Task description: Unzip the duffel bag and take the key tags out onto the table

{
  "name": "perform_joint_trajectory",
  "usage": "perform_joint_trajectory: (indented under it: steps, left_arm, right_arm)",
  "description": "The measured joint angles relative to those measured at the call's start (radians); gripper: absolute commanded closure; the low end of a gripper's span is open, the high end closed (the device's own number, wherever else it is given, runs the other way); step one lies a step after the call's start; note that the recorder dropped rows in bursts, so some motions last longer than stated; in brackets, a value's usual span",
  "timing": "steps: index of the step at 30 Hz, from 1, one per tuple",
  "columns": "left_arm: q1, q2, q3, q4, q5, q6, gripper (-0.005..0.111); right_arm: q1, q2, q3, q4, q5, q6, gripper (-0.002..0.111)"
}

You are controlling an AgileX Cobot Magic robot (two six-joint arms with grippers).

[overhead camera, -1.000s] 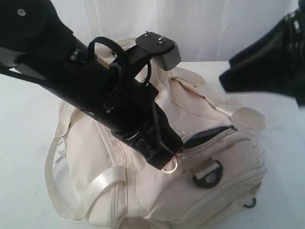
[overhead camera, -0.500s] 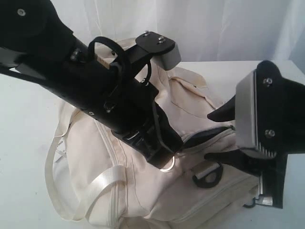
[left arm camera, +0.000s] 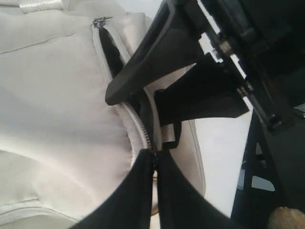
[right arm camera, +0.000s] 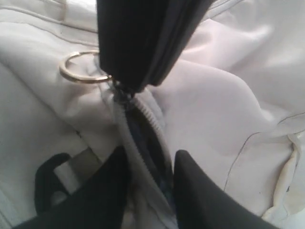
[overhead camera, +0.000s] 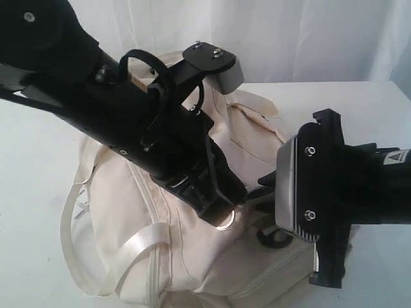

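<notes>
The cream duffel bag [overhead camera: 128,192] lies on the white table [overhead camera: 32,147]. My left gripper [overhead camera: 223,218] is shut on the grey zipper's pull [left arm camera: 154,153] at the end of a partly open slit with dark lining [left arm camera: 110,47]. A brass ring [right arm camera: 78,67] hangs beside it. My right gripper [right arm camera: 150,160] is open, one finger on each side of the zipper opening [right arm camera: 143,129], close to the left gripper's tips [right arm camera: 125,86]. The key tags are hidden; only something dark bluish shows inside the slit.
A black D-ring [overhead camera: 273,239] on a strap sits just below the opening. Satin straps [overhead camera: 128,253] loop over the bag's near left side. A second zipper slider [left arm camera: 99,21] lies at the slit's far end. White curtain behind the table.
My right arm has swung down from the upper right and brought its open gripper to the bag's zipper opening. The left arm and the bag have stayed put.
</notes>
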Motion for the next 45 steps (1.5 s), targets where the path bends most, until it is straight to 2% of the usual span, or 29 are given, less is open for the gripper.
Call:
perform_joint_trajectory:
  steps: [3, 11, 24, 32, 37, 45]
  left_arm:
    - [0.0, 0.0, 0.0, 0.0, -0.004, 0.0, 0.107]
    - [0.0, 0.0, 0.002, -0.003, -0.009, 0.0, 0.107]
    - [0.0, 0.012, 0.002, -0.008, 0.016, 0.0, 0.107]
    - [0.0, 0.012, 0.002, 0.021, 0.05, 0.0, 0.107]
    - [-0.002, 0.012, 0.005, 0.04, 0.127, -0.008, 0.107]
    - [-0.002, 0.012, 0.005, 0.112, 0.144, -0.056, 0.107]
  right_arm:
    - [0.009, 0.005, 0.002, 0.0, -0.033, 0.031, 0.108]
    - [0.011, 0.005, 0.006, -0.034, -0.054, 0.159, 0.108]
    - [0.02, 0.005, 0.006, -0.357, -0.077, 0.555, 0.108]
    - [0.02, 0.005, 0.006, -0.395, -0.078, 0.585, 0.108]
    - [0.02, 0.005, 0.006, -0.418, -0.098, 0.592, 0.108]
    - [0.02, 0.005, 0.006, -0.423, -0.096, 0.594, 0.108]
